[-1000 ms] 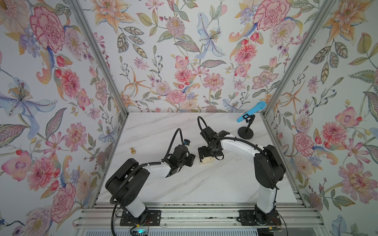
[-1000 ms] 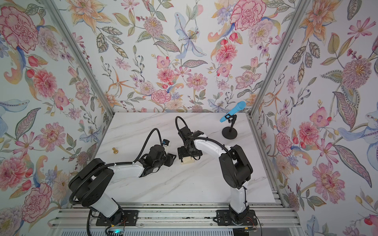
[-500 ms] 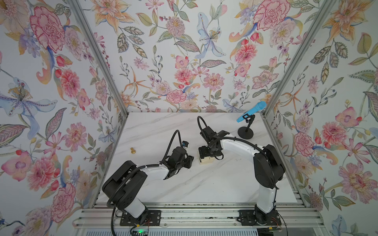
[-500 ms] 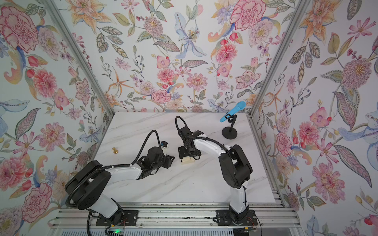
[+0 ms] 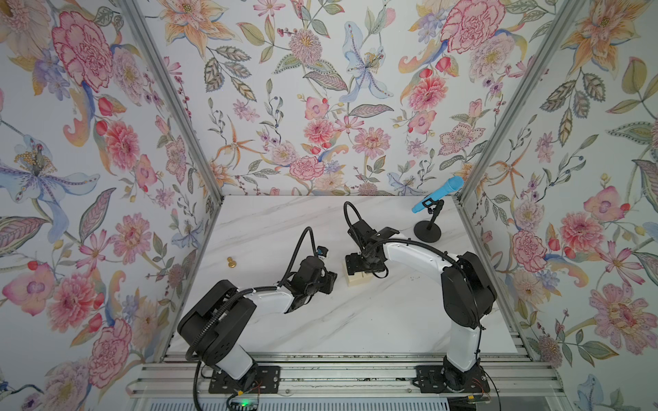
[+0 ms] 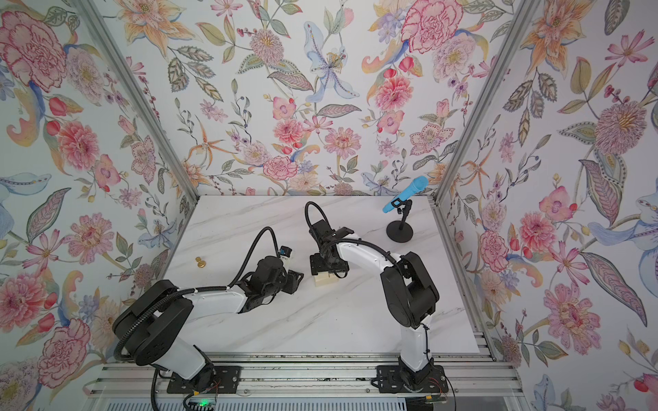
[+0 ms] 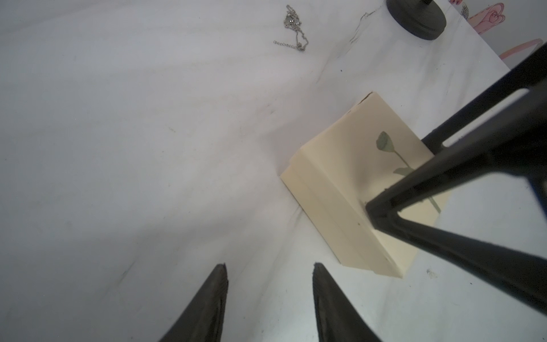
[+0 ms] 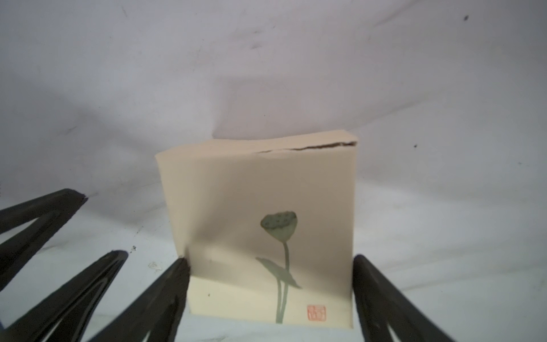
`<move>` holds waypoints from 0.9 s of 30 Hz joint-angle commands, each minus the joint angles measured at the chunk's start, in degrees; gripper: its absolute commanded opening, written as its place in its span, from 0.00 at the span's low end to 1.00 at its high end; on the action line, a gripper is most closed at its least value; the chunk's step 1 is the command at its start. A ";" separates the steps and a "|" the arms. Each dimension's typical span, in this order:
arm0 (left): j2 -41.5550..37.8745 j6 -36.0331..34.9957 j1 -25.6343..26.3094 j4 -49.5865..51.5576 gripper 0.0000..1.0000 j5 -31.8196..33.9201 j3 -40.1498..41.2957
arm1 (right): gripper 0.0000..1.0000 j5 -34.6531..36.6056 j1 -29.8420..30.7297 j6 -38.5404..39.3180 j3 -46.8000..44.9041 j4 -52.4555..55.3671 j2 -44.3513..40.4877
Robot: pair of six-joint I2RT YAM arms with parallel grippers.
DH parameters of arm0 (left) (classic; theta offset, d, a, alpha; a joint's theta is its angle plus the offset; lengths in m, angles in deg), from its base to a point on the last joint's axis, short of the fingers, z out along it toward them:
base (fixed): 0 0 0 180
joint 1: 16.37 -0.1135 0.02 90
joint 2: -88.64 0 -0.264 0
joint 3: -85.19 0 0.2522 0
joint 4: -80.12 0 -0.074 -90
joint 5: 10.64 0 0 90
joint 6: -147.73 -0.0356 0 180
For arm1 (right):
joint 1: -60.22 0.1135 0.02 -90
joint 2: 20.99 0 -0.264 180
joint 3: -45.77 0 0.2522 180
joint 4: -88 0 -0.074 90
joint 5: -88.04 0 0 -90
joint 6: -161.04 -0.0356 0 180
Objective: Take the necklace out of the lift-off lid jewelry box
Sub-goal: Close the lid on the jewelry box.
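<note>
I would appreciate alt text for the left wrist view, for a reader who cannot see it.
A closed cream jewelry box with a flower drawing sits on the white table, the right gripper closed on its sides. The necklace lies loose on the table apart from it, and the left gripper is open and empty.

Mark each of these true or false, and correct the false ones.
1. The necklace lies on the table, outside the box. True.
2. The lid is off the box. False: the lid sits on it.
3. The left gripper holds the necklace. False: it is open and empty.
4. The right gripper has a jaw against each side of the box. True.
</note>
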 commanded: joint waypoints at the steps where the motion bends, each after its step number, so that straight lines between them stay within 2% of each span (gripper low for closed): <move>1: -0.94 0.17 0.35 -1.04 0.49 0.44 0.65 | 0.85 0.11 0.32 -1.60 0.33 0.68 -0.90; 11: -0.93 -0.33 0.59 -0.43 0.49 0.60 -0.50 | 0.86 1.42 -0.28 -1.02 0.08 0.72 -1.97; 16: -0.09 -1.57 0.59 0.64 0.49 0.99 -4.19 | 0.84 2.64 -0.81 0.27 0.11 0.70 -4.43; 22: 3.27 -3.55 0.53 4.34 0.50 2.13 -11.73 | 0.72 2.00 -1.63 1.97 -0.31 0.68 -5.26; 27: 7.67 -4.27 0.53 6.64 0.49 2.22 -16.74 | 0.47 0.58 -1.93 3.16 -0.60 -0.17 -4.34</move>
